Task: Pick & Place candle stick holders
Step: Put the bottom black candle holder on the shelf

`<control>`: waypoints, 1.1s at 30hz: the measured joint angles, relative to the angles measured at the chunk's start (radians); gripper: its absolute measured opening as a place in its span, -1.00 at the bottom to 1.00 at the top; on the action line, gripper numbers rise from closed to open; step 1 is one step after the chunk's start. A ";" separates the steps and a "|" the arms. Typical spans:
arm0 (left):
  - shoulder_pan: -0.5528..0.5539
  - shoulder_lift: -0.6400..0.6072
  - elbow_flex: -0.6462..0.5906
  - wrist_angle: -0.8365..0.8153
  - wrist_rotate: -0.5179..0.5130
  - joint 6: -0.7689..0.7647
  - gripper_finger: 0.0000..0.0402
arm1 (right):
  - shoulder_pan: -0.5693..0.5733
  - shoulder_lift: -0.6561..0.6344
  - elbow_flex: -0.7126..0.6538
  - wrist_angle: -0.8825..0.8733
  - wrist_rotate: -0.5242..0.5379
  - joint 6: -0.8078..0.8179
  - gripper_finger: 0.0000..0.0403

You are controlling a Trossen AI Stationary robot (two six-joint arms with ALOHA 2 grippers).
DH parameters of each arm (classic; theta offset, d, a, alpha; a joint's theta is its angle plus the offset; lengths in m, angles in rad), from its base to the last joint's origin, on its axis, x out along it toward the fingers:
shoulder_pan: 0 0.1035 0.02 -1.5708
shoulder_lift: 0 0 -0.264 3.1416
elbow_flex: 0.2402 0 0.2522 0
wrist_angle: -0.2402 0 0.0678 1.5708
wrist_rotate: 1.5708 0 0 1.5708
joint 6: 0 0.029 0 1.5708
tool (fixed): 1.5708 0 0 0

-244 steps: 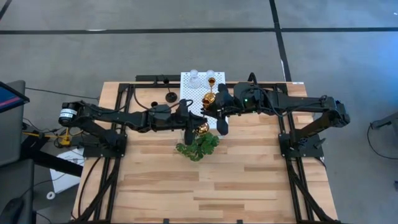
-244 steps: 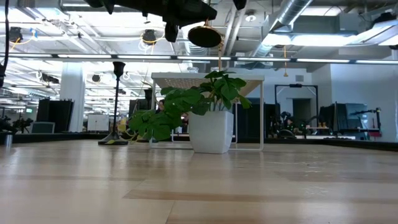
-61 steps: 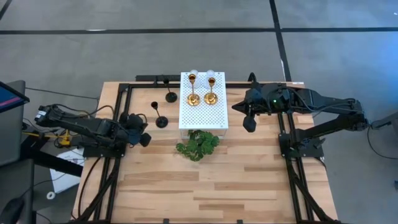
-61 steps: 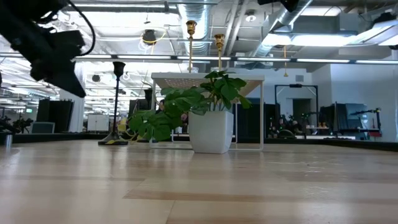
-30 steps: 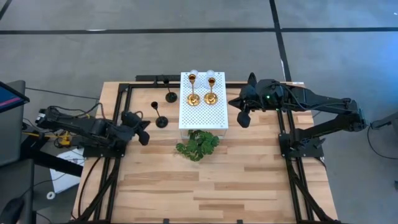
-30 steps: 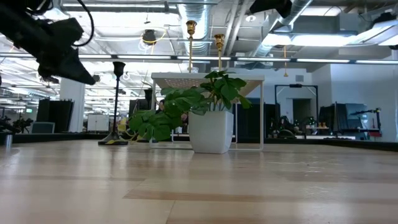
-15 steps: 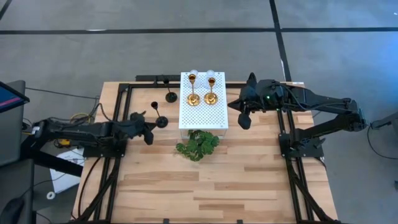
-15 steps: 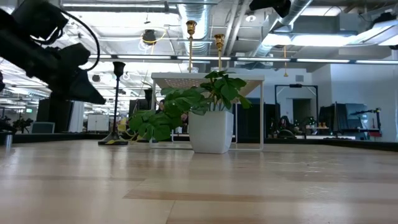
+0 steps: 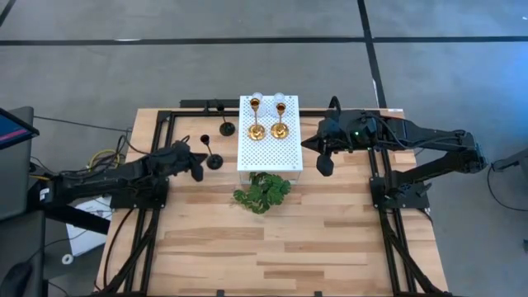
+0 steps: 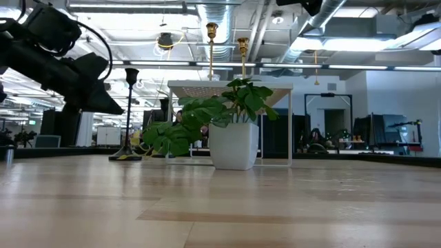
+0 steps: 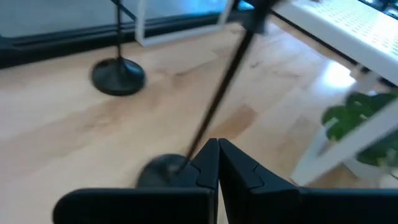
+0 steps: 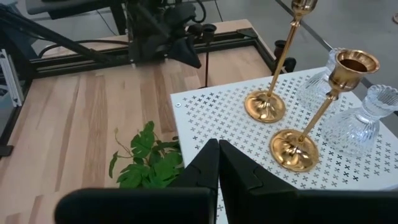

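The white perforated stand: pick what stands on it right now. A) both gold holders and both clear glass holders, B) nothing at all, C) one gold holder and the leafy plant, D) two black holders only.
A: the two gold holders stand upright on the white perforated stand with the two clear glass holders beside them, while the black holders stand off it on the wooden table.

High view: overhead, straight down, whole pale wooden plank surface (image 9: 272,239) in frame. Low view: surface height, level toward room, white perforated metal stand (image 10: 229,86) centre. Left wrist view: close, low over boards. Right wrist view: higher, shares stand with high view.
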 joint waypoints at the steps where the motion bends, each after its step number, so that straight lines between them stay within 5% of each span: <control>1: 0.003 0.000 0.000 0.003 -0.014 -0.002 -0.97 | 0.000 0.000 0.000 0.000 0.000 0.000 -1.00; 11: 0.003 0.001 0.000 0.060 -0.050 0.002 -0.85 | 0.000 0.000 0.000 0.000 0.000 0.000 -1.00; 33: 0.003 0.004 0.001 0.158 -0.086 -0.031 0.28 | 0.000 0.000 0.000 -0.002 0.000 0.000 -1.00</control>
